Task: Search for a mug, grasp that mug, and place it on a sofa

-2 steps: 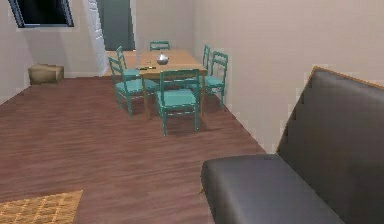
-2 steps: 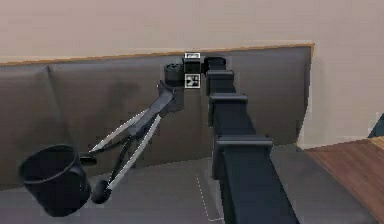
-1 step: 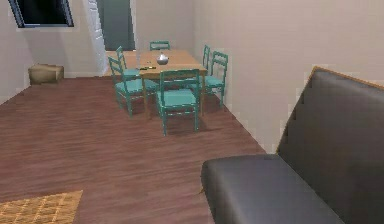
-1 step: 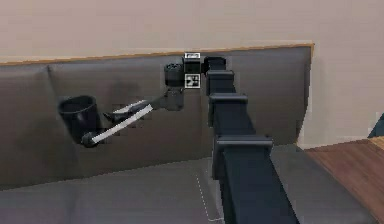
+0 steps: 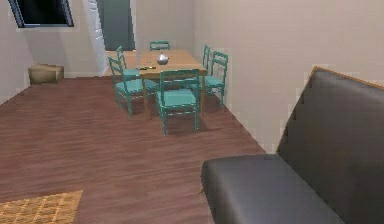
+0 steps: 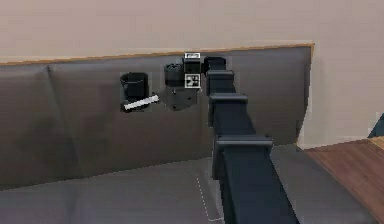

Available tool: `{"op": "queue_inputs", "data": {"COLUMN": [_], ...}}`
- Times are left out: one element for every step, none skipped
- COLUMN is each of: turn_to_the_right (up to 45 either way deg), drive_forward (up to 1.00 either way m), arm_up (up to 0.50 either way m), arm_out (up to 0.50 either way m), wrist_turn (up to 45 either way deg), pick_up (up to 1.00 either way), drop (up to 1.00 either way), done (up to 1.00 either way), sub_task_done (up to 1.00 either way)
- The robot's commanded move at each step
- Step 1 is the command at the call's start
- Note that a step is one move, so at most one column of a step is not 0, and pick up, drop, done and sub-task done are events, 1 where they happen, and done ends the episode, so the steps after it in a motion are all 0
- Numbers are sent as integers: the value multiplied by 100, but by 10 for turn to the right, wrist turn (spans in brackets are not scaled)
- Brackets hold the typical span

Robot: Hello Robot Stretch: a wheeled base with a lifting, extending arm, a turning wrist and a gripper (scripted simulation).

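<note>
Nearest the lens in the arm side view, the dark arm (image 6: 240, 150) rises from the bottom edge and reaches out over a dark grey sofa (image 6: 60, 120). At its far end sit two white marker squares (image 6: 193, 68), and left of them is a dark mug (image 6: 131, 84). The mug shows in front of the backrest. A pale thin bar lies just under the mug; I cannot tell what it is. Behind the sofa stands a plain beige wall (image 6: 100, 25), and brown wood floor (image 6: 355, 160) shows at lower right, where a teal scrap is cut off by the edge.

Ahead, the same sofa fills the forward view's lower right, cropped by the frame. A woven rug (image 5: 40, 208) is cut at the bottom left corner. Farther off stands a wooden table (image 5: 185, 63) ringed by teal chairs (image 5: 180, 100), with a small silvery round thing (image 5: 162, 59) on it, too small to name. A basket (image 5: 46, 73) sits by the far wall beneath a dark panel (image 5: 40, 12).
</note>
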Motion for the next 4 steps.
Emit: {"op": "queue_inputs", "data": {"turn_to_the_right": [0,0,0,0], "drive_forward": [0,0,0,0], "arm_up": [0,-40,-32,0], "arm_out": [0,0,0,0], "wrist_turn": [120,0,0,0], "pick_up": [0,0,0,0], "drop": [0,0,0,100], "done": [0,0,0,0], "sub_task_done": [0,0,0,0]}}
